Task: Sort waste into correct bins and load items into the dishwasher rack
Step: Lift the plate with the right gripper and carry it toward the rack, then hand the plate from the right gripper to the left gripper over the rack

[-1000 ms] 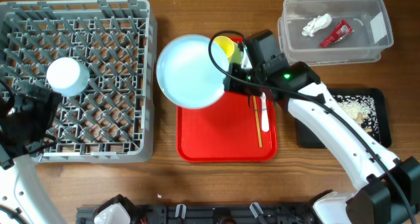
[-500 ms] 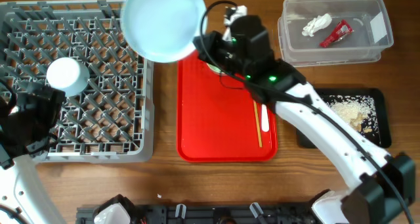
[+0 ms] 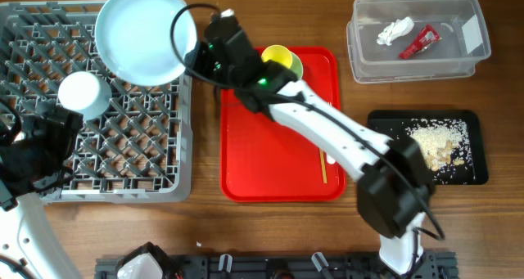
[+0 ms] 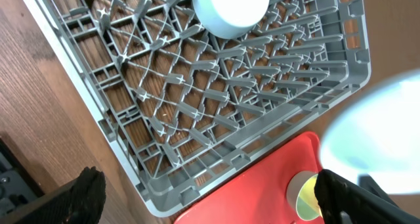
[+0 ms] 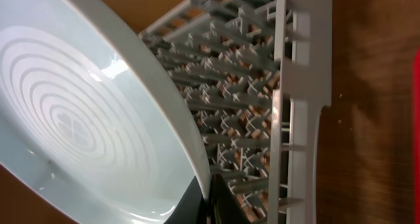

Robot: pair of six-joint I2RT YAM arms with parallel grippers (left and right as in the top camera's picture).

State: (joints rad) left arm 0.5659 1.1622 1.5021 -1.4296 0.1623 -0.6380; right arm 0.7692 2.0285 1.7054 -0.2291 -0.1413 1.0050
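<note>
My right gripper (image 3: 195,60) is shut on the rim of the large pale-blue plate (image 3: 141,33) and holds it tilted over the far right corner of the grey dishwasher rack (image 3: 131,148). In the right wrist view the fingers (image 5: 210,198) clamp the plate's edge (image 5: 85,119) above the rack (image 5: 262,119). A small pale bowl (image 3: 83,95) sits upside down in the rack. My left gripper (image 4: 213,198) is open and empty over the rack's near edge. The yellow cup (image 3: 278,60) stands on the pale green saucer (image 3: 293,69).
The red tray (image 3: 270,148) holds the cup, saucer, chopsticks (image 3: 322,168) and a fork mostly hidden by my right arm. The clear tub (image 3: 413,66) holds the tissue (image 3: 395,29) and red wrapper (image 3: 419,42). The black tray (image 3: 385,160) holds rice scraps (image 3: 434,144).
My right arm has carried the plate left and away, from above the red tray to over the rack's far right corner, uncovering the yellow cup. The left arm has not moved.
</note>
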